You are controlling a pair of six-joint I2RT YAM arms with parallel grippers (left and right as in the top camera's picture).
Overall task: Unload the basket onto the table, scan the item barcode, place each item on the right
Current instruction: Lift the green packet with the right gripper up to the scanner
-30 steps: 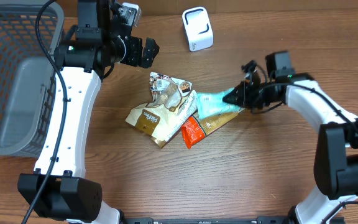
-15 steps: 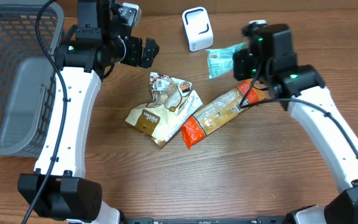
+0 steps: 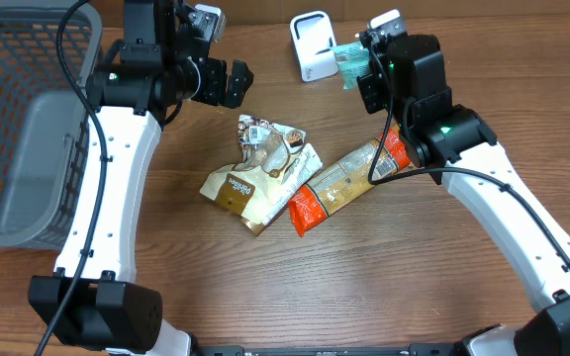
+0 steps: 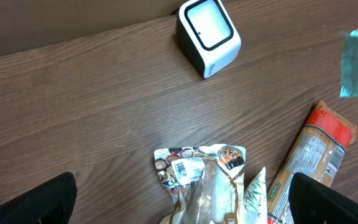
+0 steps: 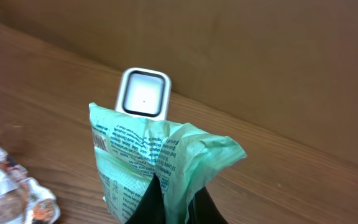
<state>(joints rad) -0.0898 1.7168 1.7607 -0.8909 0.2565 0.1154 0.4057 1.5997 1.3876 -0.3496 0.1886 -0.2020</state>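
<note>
Two fingers of the right gripper [image 5: 176, 200] pinch the green packet [image 5: 143, 163] by its crumpled end, lifting it just beside the scanner [image 5: 143, 93] (presumably so its barcode reads); the left gripper [image 3: 228, 83] hangs wide open, idle.

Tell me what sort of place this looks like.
Probably a mock shop checkout on a wooden table: a white barcode scanner, a grey mesh basket, and snack packets, one green packet held near the scanner.
</note>
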